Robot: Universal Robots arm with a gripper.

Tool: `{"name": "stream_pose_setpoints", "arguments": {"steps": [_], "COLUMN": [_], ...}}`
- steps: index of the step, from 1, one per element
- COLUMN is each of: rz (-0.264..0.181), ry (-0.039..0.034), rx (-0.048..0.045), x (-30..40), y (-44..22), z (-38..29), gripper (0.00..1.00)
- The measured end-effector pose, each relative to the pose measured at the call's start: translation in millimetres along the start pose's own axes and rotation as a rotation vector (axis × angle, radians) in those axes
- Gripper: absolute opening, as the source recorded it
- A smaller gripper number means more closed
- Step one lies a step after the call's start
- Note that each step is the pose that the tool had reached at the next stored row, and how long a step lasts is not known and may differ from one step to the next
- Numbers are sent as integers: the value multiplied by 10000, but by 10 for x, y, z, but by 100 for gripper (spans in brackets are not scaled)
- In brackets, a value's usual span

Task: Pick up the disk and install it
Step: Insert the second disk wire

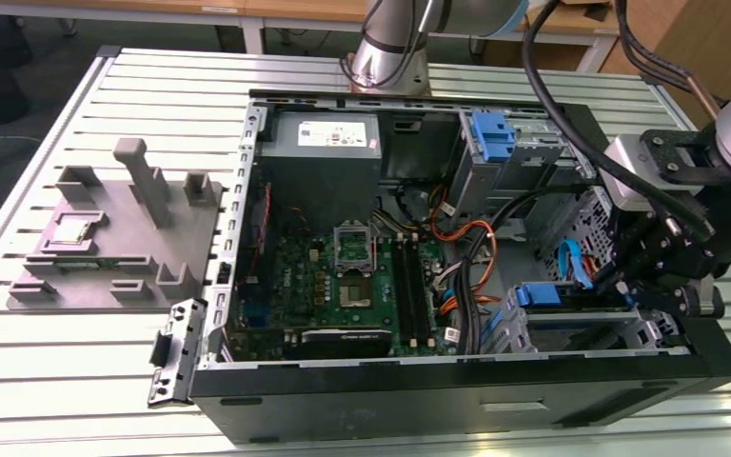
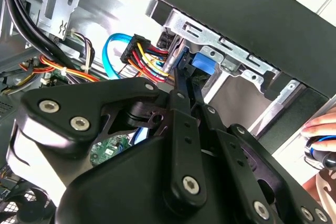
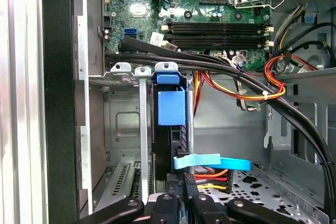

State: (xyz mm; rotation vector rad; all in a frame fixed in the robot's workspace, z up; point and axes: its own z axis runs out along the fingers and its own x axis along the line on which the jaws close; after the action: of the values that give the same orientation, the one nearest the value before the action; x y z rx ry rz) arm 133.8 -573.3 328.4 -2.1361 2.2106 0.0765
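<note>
Disk (image 3: 170, 129) sits edge-on in the metal drive cage (image 3: 122, 124), centre of the first wrist view, blue bracket tab facing the camera. In the exterior view it's the blue-fronted unit (image 1: 546, 297) in the lower right of the open case (image 1: 467, 395), right under my gripper (image 1: 632, 286).

Gripper in the second wrist view (image 2: 181, 66): the two black fingers (image 2: 184, 85) run up nearly together to the blue bracket piece (image 2: 202, 62) at upper centre. The gap looks very narrow. I can't tell whether they're clamped on the bracket or just touching it; the contact itself is hidden.

Power connector with red/yellow/black wires (image 2: 142, 56) and a light blue data cable (image 3: 210, 162) sit just beside the fingers.

Handling, my judgement:
- Metal drive, dense for its size, rigid. No flex.
- The plastic bracket is the weak part; tabs could bend or snap under side load.
- Fragile to shock, so no dropping or slamming into the cage.
- Best hold is across the bracket's blue tab or the flat sides of the drive, not the label face or connector edge.
- Tight cage rails: any tilt and it'll bind.

A person's hand (image 2: 320, 129) is at the right edge of the second wrist view, outside the case on the tabletop (image 1: 87, 352).
</note>
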Motion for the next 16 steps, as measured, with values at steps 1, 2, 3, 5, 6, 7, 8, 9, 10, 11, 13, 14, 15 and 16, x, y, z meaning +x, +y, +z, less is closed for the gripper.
{"name": "stream_pose_setpoints", "arguments": {"steps": [1, 2, 3, 5, 6, 7, 8, 9, 10, 11, 13, 14, 15, 16], "rz": [0, 0, 0, 0, 0, 0, 0, 1, 0, 0, 0, 0, 1, 0], "ry": [3, 3, 2, -2, -3, -17, -17, -17, -9, -4, -3, -3, -5, -4], "rx": [0, 0, 0, 0, 0, -1, -2, -1, -1, 0, 0, 0, 0, 0], "x": [0, 0, 0, 1, 1, 0, 1, 1, 1, 1, 1, 1, 1, 1], "y": [0, 0, 0, 0, 0, 0, 1, 0, 0, 0, 0, 0, 0, 0], "z": [4, 4, 5, 8, 8, 13, 15, 15, 11, 9, 9, 8, 8, 5], "gripper": [16, 16, 16, 16, 16, 17, 17, 23, 23, 30, 30, 30, 30, 30]}}
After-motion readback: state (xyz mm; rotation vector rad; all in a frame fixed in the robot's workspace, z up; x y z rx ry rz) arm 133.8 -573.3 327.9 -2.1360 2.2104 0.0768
